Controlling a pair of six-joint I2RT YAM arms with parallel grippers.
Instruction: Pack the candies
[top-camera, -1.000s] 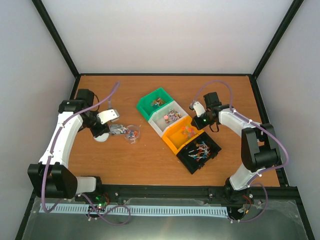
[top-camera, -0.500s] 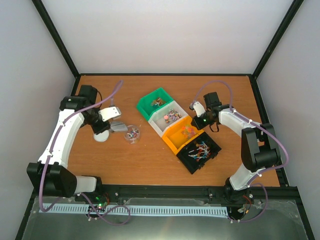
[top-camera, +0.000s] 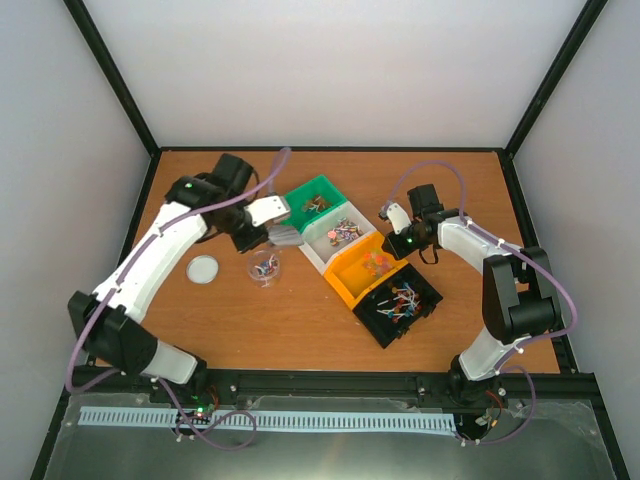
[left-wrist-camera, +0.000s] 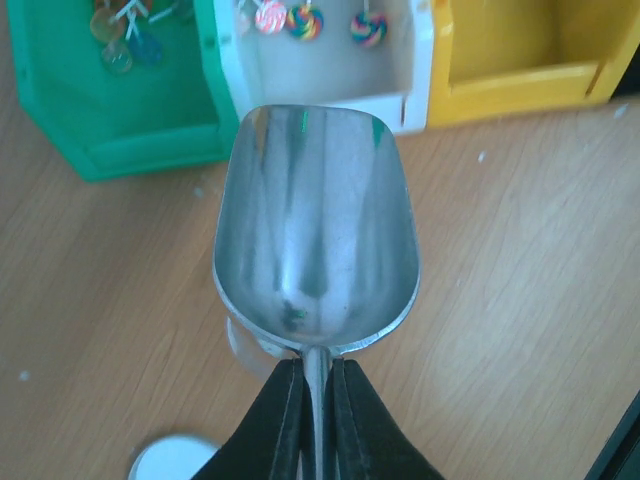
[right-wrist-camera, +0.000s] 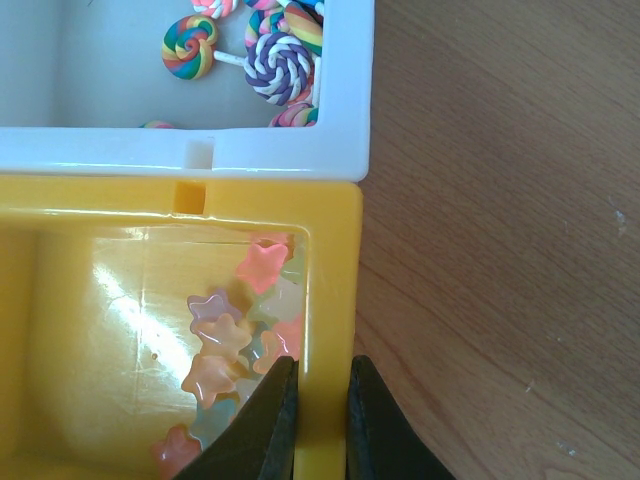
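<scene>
We see the left gripper (left-wrist-camera: 317, 378) clamped on an empty scoop (left-wrist-camera: 315, 220) before the white bin (left-wrist-camera: 418, 70), with candies (left-wrist-camera: 303, 20) just beyond. The right gripper (right-wrist-camera: 322, 400) pinches the wall of the neighbouring yellow bin (right-wrist-camera: 335, 290).

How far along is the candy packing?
Done: lid lies off the jar, which holds a few candies. In hand: left gripper is shut on an empty scoop pointed at the green bin and white bin; right gripper pinches the wall of the yellow bin. Left: more scooping into the jar, likely, then the lid.
</scene>
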